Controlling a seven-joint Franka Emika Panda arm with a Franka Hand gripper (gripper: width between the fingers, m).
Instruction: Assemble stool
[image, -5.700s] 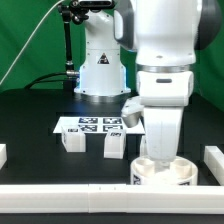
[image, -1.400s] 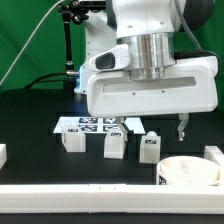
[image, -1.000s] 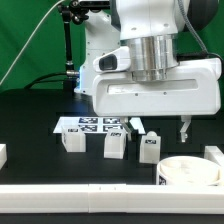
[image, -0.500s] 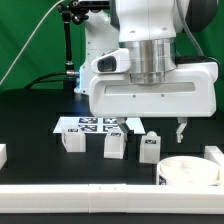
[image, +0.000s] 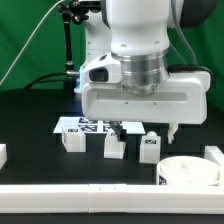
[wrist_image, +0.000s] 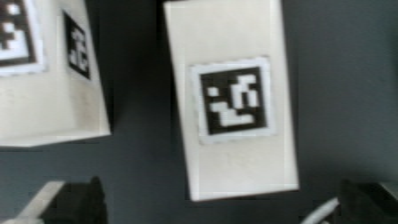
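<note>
Gripper (image: 145, 129) wide open and empty, shifted toward the exterior view's left since half a second back and now hanging over a leg (image: 150, 146), with the seat (image: 190, 172) near at that view's lower right: reads as lining up for a pick. In the wrist view, shows what the hand hides from outside: leg (wrist_image: 231, 100) tag-up, centred on the gap between the fingers (wrist_image: 63, 200), untouched, second leg (wrist_image: 45, 80) just beside.
</note>
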